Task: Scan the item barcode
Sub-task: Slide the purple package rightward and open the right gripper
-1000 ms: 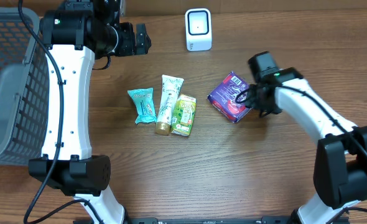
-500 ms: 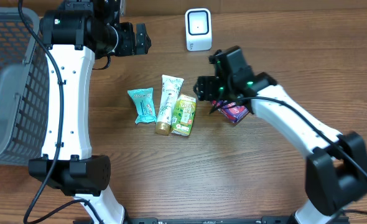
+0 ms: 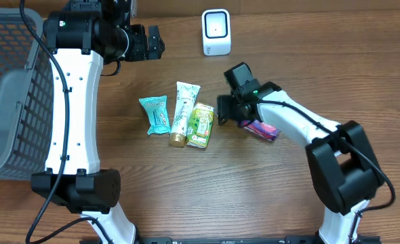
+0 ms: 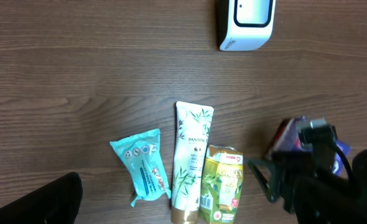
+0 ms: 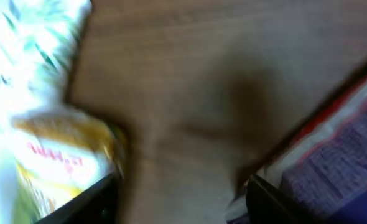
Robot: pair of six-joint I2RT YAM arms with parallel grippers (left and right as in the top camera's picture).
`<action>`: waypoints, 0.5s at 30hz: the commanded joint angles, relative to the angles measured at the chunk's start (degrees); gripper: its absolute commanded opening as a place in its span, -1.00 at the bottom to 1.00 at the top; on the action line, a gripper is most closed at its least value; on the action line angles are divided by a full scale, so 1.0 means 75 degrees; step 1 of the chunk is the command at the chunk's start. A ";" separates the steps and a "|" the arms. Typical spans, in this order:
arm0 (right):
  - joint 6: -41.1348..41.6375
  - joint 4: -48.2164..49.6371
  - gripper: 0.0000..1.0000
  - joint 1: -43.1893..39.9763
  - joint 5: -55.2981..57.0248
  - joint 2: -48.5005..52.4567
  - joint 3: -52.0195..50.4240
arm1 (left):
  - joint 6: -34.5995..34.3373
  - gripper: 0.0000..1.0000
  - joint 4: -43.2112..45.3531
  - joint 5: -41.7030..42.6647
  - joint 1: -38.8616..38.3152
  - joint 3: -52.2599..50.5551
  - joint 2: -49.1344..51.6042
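Overhead, we judge the risk is nudging: our right pincer hangs between the green cardboard carton and the purple foil packet, and a careless sweep could shove either away from the white box-shaped scanner, well apart. Its jaws stand spread, bare brown wooden table between, gripping nothing.
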 commanded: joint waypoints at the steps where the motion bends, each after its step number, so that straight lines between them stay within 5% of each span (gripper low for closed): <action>1: -0.0236 -0.0746 0.33 -0.0055 0.0385 -0.0787 0.0283 | 0.0111 0.99 0.0003 0.0085 0.0009 0.0090 -0.0020; 7: -0.0388 -0.1670 0.41 -0.0772 -0.0565 -0.2215 0.0335 | 0.0111 0.99 0.0003 0.0085 0.0009 0.0090 -0.0020; 15: -0.0766 -0.3025 0.61 -0.4033 -0.2815 -0.3392 -0.0484 | 0.0111 1.00 0.0003 0.0085 0.0009 0.0090 -0.0020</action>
